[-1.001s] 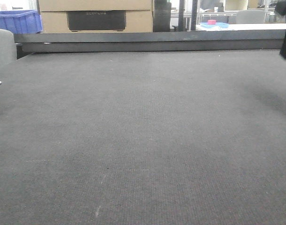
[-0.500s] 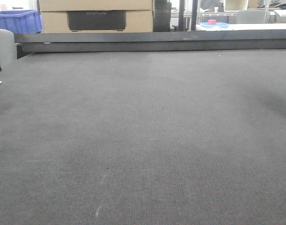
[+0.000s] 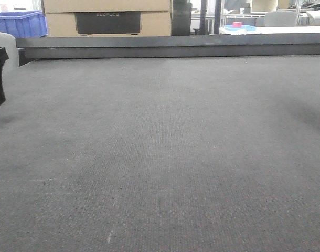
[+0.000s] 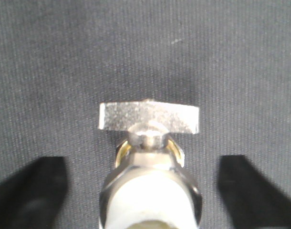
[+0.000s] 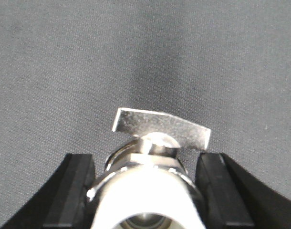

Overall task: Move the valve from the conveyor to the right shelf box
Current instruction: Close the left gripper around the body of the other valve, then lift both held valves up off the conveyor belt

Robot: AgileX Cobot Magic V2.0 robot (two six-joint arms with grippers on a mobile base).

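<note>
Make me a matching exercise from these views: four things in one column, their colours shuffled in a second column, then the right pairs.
Things:
1. crate
2. cardboard box
3. conveyor belt
4. valve lever

Colours:
A. dark grey
B. silver
C. blue
D. tan

Pairs: 1-C, 2-D, 3-A, 4-B

Left black two-finger gripper (image 4: 140,161): jaws spread wide. Right black two-finger gripper (image 5: 145,160): jaws pressed against small silver metal valve (image 5: 150,191) between them.
</note>
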